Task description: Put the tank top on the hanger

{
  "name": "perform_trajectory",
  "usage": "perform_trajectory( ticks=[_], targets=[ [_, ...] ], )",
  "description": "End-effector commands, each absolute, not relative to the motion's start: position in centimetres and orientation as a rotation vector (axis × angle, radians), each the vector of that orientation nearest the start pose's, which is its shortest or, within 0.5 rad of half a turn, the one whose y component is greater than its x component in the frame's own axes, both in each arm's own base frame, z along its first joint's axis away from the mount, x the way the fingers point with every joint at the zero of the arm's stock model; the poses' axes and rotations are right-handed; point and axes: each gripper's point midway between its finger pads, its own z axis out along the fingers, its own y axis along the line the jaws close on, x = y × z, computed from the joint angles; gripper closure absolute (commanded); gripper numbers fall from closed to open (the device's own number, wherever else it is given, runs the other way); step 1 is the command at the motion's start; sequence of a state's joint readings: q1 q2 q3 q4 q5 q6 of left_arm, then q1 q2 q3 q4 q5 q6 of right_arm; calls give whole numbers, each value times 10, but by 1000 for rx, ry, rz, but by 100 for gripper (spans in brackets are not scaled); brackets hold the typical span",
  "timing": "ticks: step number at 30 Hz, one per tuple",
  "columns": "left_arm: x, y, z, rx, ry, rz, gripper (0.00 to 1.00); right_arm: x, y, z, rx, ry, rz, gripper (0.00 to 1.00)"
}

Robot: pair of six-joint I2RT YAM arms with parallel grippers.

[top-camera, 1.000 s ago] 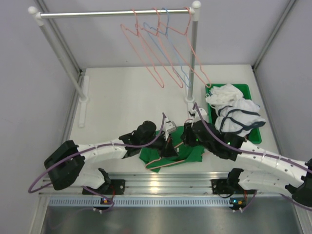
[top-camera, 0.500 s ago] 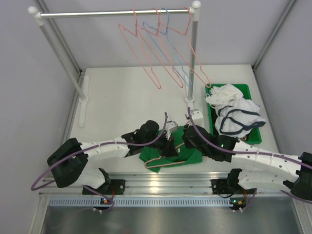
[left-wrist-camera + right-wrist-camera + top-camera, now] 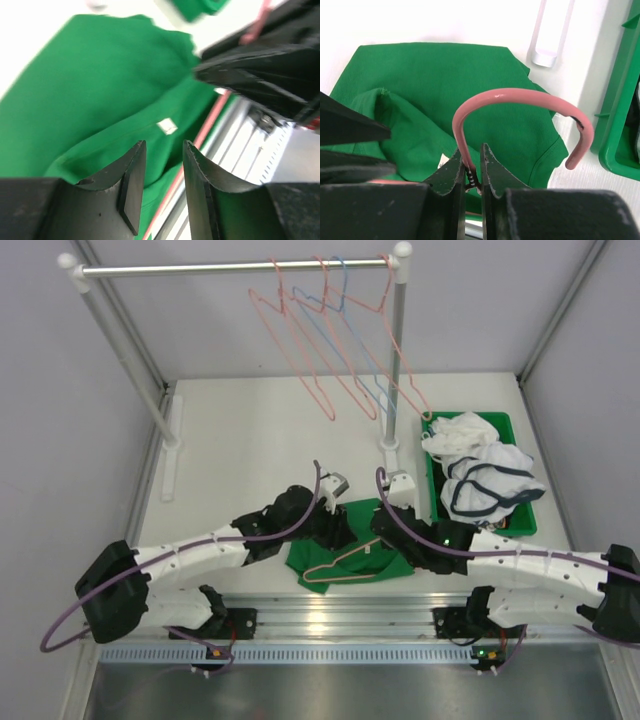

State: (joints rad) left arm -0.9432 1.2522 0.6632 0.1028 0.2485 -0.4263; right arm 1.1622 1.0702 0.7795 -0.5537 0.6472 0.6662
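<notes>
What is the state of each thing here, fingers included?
tank top, lying rumpled on the table, under the hanger
hanger, lying on the tank top, neck gripped
right fingers, shut on the hanger
left fingers, open, holding nothing
spare hangers, hanging on the rail
white garments, heaped in the green bin

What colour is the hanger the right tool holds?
Salmon pink; the hanger shows best in the right wrist view.

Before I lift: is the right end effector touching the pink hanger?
Touching. Right wrist view: the right end effector is clamped on the hanger, just below its hook.
</notes>
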Motion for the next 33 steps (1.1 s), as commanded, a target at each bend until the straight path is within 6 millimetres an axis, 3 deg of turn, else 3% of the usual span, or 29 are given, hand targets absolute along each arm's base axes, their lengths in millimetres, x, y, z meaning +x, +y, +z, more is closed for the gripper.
perform_trajectory(
  ticks=[1,6,11,25,33],
  targets=[
    [186,-298,118,565,2215,-826,59,192,221,158,-204,2157,225,100],
    [189,-267,91,497,2358,-603,58,192,222,158,-201,2160,228,100],
    [192,-255,84,477,2421,-480,55,192,222,161,-196,2159,232,100],
    [203,-264,89,483,2430,-437,51,191,220,161,-186,2165,226,100],
    [207,-273,80,484,2440,-415,51,191,219,161,-180,2170,221,100]
  ],
)
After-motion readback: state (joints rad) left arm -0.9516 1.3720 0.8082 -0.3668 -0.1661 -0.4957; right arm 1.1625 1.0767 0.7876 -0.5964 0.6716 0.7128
